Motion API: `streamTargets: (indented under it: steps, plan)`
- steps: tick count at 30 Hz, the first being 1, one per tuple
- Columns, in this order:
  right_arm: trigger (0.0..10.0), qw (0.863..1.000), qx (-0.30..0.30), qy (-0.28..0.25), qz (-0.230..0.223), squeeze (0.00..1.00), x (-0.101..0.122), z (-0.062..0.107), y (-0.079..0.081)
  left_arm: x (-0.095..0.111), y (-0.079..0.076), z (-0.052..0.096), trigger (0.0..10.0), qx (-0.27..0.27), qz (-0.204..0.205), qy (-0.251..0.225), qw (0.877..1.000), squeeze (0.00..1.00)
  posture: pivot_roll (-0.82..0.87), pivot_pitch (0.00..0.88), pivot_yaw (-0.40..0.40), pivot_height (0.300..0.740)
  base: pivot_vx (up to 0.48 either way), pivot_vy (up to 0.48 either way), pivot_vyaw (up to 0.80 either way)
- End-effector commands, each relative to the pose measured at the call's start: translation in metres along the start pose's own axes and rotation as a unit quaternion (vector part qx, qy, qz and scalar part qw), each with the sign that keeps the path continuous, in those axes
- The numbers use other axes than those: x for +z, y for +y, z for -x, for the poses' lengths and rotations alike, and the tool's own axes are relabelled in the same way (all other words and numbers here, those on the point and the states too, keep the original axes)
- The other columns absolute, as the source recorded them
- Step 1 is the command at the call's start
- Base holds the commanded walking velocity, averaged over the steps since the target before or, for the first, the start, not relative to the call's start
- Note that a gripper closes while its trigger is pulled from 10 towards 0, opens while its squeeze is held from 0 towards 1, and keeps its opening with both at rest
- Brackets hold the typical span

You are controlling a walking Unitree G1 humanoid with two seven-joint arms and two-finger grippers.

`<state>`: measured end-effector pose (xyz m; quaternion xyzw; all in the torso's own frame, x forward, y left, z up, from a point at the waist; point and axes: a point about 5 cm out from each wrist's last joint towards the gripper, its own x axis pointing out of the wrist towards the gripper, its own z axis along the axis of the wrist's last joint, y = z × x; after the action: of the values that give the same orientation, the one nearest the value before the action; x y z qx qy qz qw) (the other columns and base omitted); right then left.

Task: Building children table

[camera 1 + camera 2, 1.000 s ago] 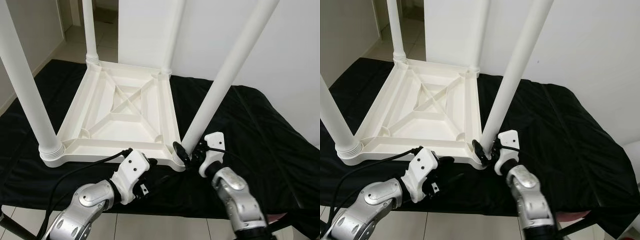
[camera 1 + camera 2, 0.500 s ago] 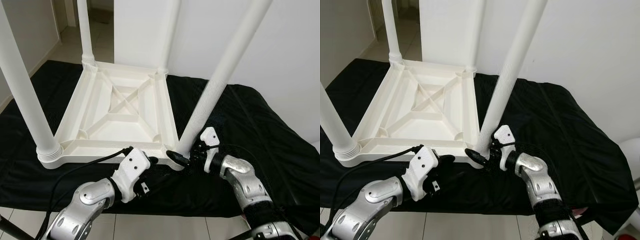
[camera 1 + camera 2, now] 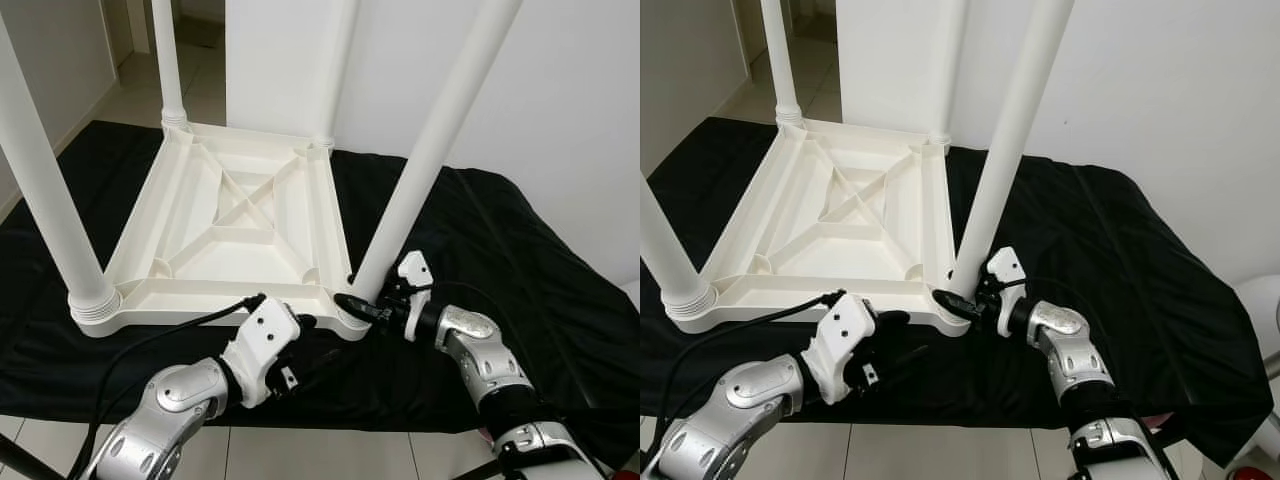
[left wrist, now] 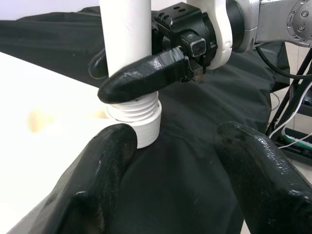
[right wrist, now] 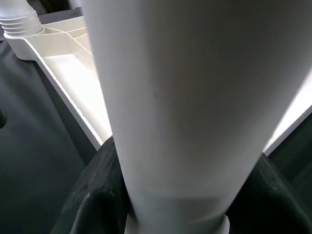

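The white children's table [image 3: 240, 225] lay upside down on the black cloth [image 3: 500, 260] that covered the worktop, ribbed underside up, with four white legs rising from its corners. The near right leg [image 3: 420, 190] was the one in play: it leaned a little to the right, and its threaded foot sat in the corner socket [image 4: 139, 119] at the table's front right. The right pincer [image 3: 365, 305] was clamped round that leg just above the socket, black fingers [image 4: 146, 73] wrapped on either side of the tube, and the right wrist view showed the white tube running straight up between them. The left pincer [image 4: 175, 170] hovered low just in front of the same corner, fingers spread apart and gripping nothing, one tip close against the threaded collar. By the look of it, this was the seating of the last leg, and the work seemed close to done, since the near left leg [image 3: 50, 200], the far left leg [image 3: 170, 60] and the far right leg [image 3: 340, 70] all stood in their sockets. The next move probably called for a turn or a push down along the leg's own line to bring it upright and home, with the table held so it did not slide on the cloth. Around it there were pale walls, a tiled floor [image 3: 200, 80] and an open doorway beyond. The left arm's cable [image 3: 170, 335] trailed across the table's front edge, and the loose, wrinkled cloth under the corner might let the table shift.
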<state>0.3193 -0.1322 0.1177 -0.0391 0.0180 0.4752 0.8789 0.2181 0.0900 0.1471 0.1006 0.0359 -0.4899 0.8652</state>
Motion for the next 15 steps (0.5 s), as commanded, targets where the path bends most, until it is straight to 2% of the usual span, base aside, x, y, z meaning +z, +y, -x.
streamTargets:
  steps: [1,2,3,5,8,10,12,13,15]
  plan:
    - [0.0,1.0,0.004,0.011,-0.017,0.0,-0.0095,-0.0008,0.0069,0.0002,-0.0024,0.0001,10.0,-0.005,0.006,0.0,1.0,0.0,0.07,0.0,-0.138,0.74,0.0,0.0,0.0]
    - [0.0,1.0,0.001,0.007,-0.021,0.0,-0.0093,-0.0008,0.0085,0.0001,-0.0025,0.0001,10.0,-0.005,0.006,0.0,1.0,0.0,0.07,0.0,-0.138,0.74,0.0,0.0,0.0]
    - [10.0,1.0,-0.012,-0.001,-0.028,0.0,-0.0083,-0.0012,0.0112,-0.0005,-0.0025,0.0,10.0,-0.004,0.007,0.0,1.0,0.0,0.06,0.0,-0.14,0.74,0.0,0.0,0.0]
    - [10.0,0.999,-0.025,-0.004,-0.032,0.0,-0.0077,-0.0013,0.0131,-0.0009,-0.0025,-0.0002,10.0,-0.004,0.008,0.0,1.0,0.0,0.06,0.0,-0.14,0.74,0.0,0.0,0.0]
    - [10.0,0.996,-0.079,-0.011,-0.03,0.0,-0.006,-0.0024,0.0138,-0.0011,-0.0019,-0.0011,10.0,-0.002,0.01,0.0,1.0,0.0,0.05,0.0,-0.138,0.74,0.0,0.0,0.0]
    - [10.0,0.996,-0.087,-0.013,-0.03,0.0,-0.0058,-0.0026,0.0136,-0.001,-0.0018,-0.0013,10.0,-0.002,0.01,0.0,1.0,0.0,0.05,0.0,-0.138,0.74,0.0,0.0,0.0]
    - [10.0,0.991,-0.13,-0.01,-0.029,0.0,-0.0039,-0.0037,0.0142,-0.0004,-0.0009,-0.0021,10.0,-0.002,0.009,-0.001,1.0,0.0,0.04,0.0,-0.135,0.74,0.0,0.0,0.0]
    - [10.0,0.991,-0.13,-0.01,-0.029,0.0,-0.0039,-0.0037,0.0142,-0.0004,-0.0009,-0.0021,10.0,-0.002,0.009,-0.001,1.0,0.0,0.04,0.0,-0.135,0.74,0.0,0.0,0.0]
    - [10.0,0.982,-0.186,-0.015,-0.029,0.0,0.0002,-0.0055,0.0165,-0.0001,-0.0005,-0.0028,10.0,-0.003,0.009,-0.002,1.0,0.0,0.04,0.0,-0.133,0.74,0.0,0.0,0.0]
